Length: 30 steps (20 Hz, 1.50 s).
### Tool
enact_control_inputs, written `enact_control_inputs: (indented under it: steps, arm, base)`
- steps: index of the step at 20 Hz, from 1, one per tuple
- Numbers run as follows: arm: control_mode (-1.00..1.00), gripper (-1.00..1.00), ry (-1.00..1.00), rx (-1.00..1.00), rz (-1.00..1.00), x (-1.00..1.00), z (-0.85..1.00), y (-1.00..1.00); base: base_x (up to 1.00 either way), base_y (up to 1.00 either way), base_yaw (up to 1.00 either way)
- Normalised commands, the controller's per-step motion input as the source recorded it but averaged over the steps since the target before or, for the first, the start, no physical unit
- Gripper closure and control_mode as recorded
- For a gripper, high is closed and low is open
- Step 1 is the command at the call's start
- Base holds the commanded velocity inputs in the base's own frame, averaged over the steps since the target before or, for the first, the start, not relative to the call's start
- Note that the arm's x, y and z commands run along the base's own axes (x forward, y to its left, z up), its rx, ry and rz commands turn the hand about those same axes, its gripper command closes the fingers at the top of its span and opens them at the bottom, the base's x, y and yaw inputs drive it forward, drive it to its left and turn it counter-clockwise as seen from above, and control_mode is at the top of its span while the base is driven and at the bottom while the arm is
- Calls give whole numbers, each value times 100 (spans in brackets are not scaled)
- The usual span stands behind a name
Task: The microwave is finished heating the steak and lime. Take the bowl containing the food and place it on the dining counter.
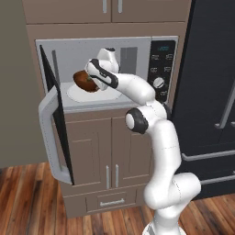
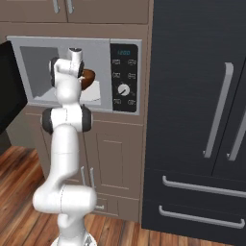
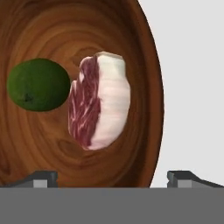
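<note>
Bowl [image 3: 65, 144] sits inside the open microwave [image 1: 137, 50] on its turntable, steak [image 3: 100, 100] and lime [image 3: 38, 84] in it. My end effector [image 3: 112, 177] hovers just above, fingers spread, gripping nothing. Grasp, lift-out and carry to dining counter all remain.

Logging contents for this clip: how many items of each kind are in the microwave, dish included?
Wooden bowl: 1
Lime: 1
Steak: 1
White turntable: 1
Total: 4
</note>
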Motion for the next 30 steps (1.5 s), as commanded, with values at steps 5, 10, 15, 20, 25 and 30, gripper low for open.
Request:
enact_control_inputs:
  steps: [5,10,15,20,25,30]
  arm:
    - [-100,100,0,0,-3,16,-20,11]
    - [-100,100,0,0,0,1,0,0]
    - [-100,100,0,0,0,0,0,0]
    - [-100,100,0,0,0,-2,-7,0]
    - [-100,100,0,0,0,-7,-15,0]
    - [-100,100,0,0,0,-20,-25,0]
  base:
    - [0,0,0]
    - [0,0,0]
    - [0,0,0]
    - [0,0,0]
    - [0,0,0]
    - [0,0,0]
